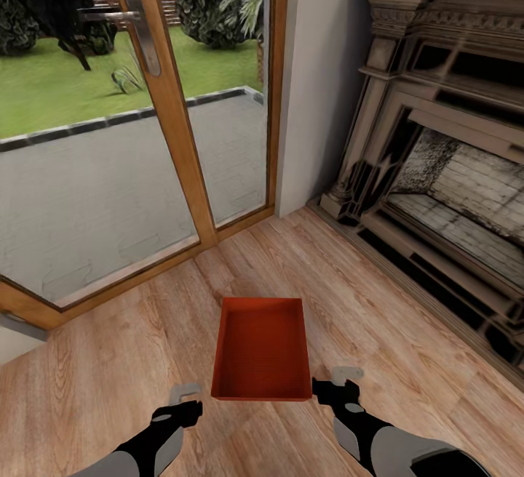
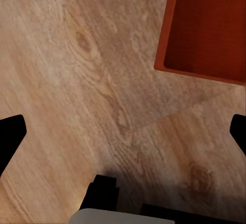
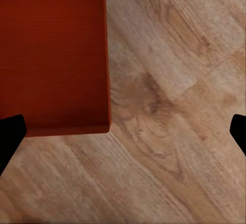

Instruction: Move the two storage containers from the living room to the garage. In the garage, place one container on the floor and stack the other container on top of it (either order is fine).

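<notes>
Orange-red storage container [image 1: 262, 350] on wood plank flooring [image 1: 109, 361], between left gripper [image 1: 185, 398] and right gripper [image 1: 342, 382], both jaws spread wide

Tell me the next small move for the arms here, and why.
Probably bring both grippers inward to the storage container. It sits on the wood floor between the left gripper and right gripper, both open, flanking its near corners, neither touching its walls yet.
</notes>
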### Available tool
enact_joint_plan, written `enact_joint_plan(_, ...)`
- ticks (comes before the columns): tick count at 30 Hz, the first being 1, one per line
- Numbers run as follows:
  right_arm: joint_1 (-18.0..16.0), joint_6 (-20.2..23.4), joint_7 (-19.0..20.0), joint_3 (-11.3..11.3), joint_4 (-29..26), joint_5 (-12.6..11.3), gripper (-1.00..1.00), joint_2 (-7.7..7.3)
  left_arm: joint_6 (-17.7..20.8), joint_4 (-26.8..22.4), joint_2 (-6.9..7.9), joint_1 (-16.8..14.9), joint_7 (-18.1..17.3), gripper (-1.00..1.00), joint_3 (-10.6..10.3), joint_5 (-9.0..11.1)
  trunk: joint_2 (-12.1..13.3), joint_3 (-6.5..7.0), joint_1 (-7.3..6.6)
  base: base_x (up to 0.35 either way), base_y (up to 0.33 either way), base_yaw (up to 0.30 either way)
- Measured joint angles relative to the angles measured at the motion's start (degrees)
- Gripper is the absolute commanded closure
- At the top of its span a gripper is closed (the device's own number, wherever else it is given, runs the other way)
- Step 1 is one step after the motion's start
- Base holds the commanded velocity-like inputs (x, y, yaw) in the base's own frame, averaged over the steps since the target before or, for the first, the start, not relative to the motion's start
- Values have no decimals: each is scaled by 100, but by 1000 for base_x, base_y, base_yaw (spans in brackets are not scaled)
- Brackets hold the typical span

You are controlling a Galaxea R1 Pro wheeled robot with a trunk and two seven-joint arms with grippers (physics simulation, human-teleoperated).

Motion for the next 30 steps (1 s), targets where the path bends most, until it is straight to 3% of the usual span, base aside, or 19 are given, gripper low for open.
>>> enact_joint_plan(10, 0, -2, 77, -1, 1, -1, -100, 1, -407, 5, -1, 1, 2, -100, 2, 4, 0, 0, 0, 0, 0, 0)
enact_joint_plan(30, 0, -11, 78, 2, 1, -1, -100, 2, -455, 6, 7, 1, 2, -100, 3, 10, 0, 0, 0, 0, 0, 0)
